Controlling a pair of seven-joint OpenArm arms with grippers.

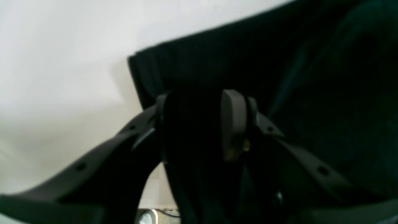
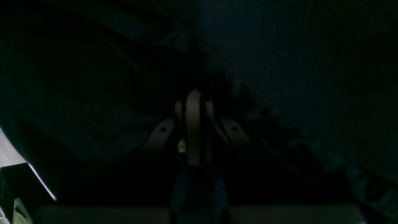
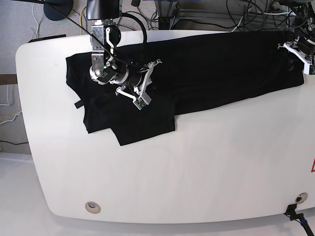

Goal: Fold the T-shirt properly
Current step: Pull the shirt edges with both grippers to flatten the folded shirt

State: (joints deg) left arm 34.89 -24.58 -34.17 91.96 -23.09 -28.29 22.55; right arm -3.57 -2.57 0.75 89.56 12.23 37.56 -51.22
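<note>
Left wrist: left gripper [image 1: 199,124] part open above black T-shirt [image 1: 311,77]; gap between fingers [image 1: 233,124] empty. Shirt edge lies on white table [image 1: 62,77].

Right wrist: view very dark. Right gripper [image 2: 193,124] pads pressed together, low against T-shirt [image 2: 295,77]; cannot tell if cloth pinched between them.

Base: T-shirt [image 3: 216,64] spread along far side of table [image 3: 172,172], sleeve end at view left. Right gripper [image 3: 145,83] over shirt at view left; left gripper [image 3: 300,51] at shirt's end, view right.
</note>
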